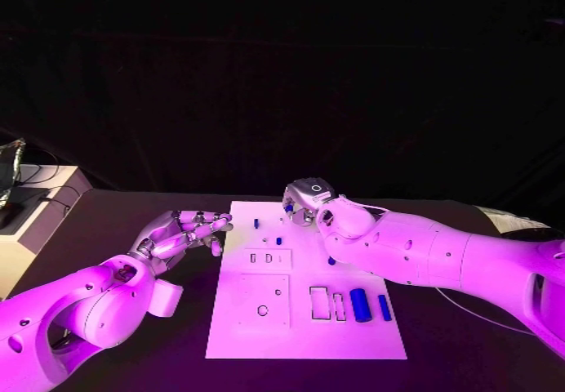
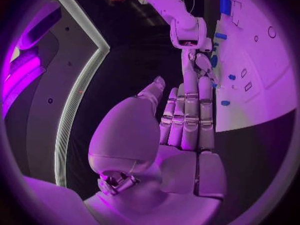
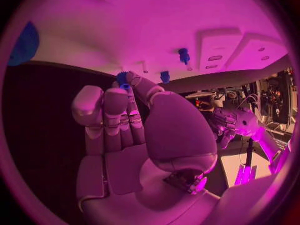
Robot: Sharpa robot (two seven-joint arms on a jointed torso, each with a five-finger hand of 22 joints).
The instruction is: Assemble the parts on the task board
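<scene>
Task board [image 1: 304, 335] is a flat white plate sitting mid-table on the black table [image 1: 459, 359], with rectangular cutouts and a small round hole in it. A couple of chunky blue cylinders [image 1: 360, 305] lie near its right edge, and tiny blue pegs [image 1: 279, 240] stand further up. Right hand [image 1: 309, 200] is over the board's far edge, pinching a small blue part [image 3: 122, 79] at its fingertips. Left hand [image 1: 183, 233] hovers just beside the board's left edge, fingers straight and together, holding nothing.

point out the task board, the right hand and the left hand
task board [image 1: 353, 339], head view, bare near edge of the plate
right hand [image 1: 309, 200], head view, back of the hand
left hand [image 1: 183, 233], head view, middle of the fingers
</scene>
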